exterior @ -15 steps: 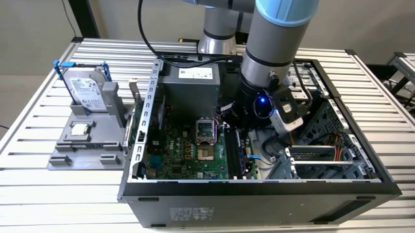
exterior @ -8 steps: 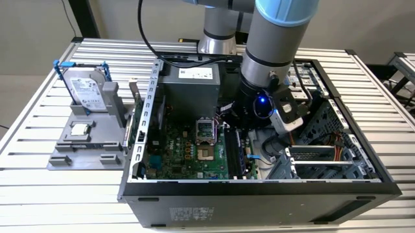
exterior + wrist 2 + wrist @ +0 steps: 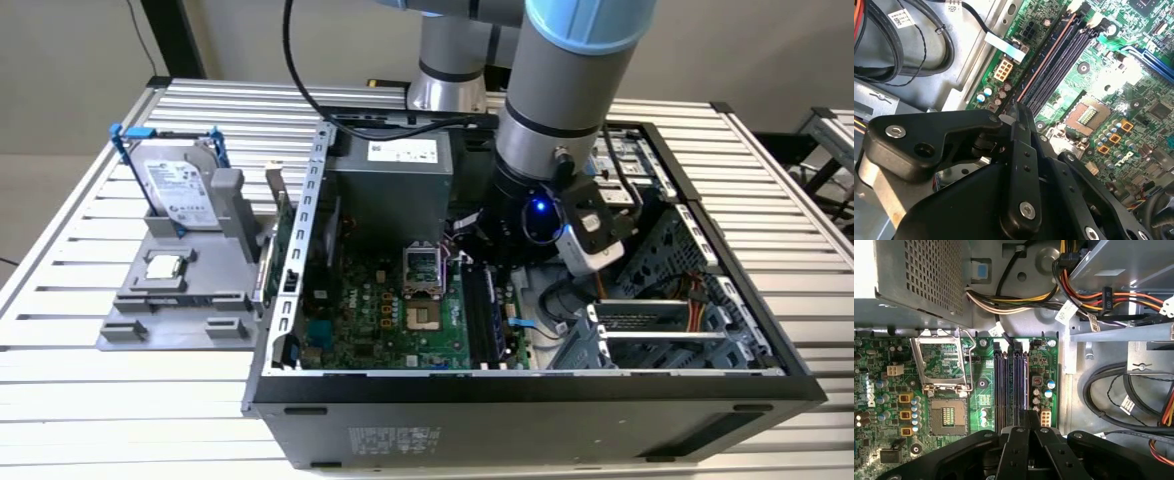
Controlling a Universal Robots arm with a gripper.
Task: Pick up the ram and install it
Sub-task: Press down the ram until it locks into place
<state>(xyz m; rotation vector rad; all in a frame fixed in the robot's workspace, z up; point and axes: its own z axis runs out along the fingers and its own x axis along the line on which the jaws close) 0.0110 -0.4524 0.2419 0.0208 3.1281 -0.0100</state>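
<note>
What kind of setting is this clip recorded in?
Most likely a robotics lab bench set up for computer assembly: an open desktop case lies on a slatted metal table, beside a grey fixture holding a hard drive, with the end effector over the motherboard.

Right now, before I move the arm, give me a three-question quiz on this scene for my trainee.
1. True or false: the processor socket on the motherboard is empty.
2. The pincer hangs above: A the memory slots; B a keyboard; C a monitor.
3. Fill in: the hard drive stands on the grey stand at the exterior view's ___ of the computer case.
Key: 1 true; 2 A; 3 left.
</note>
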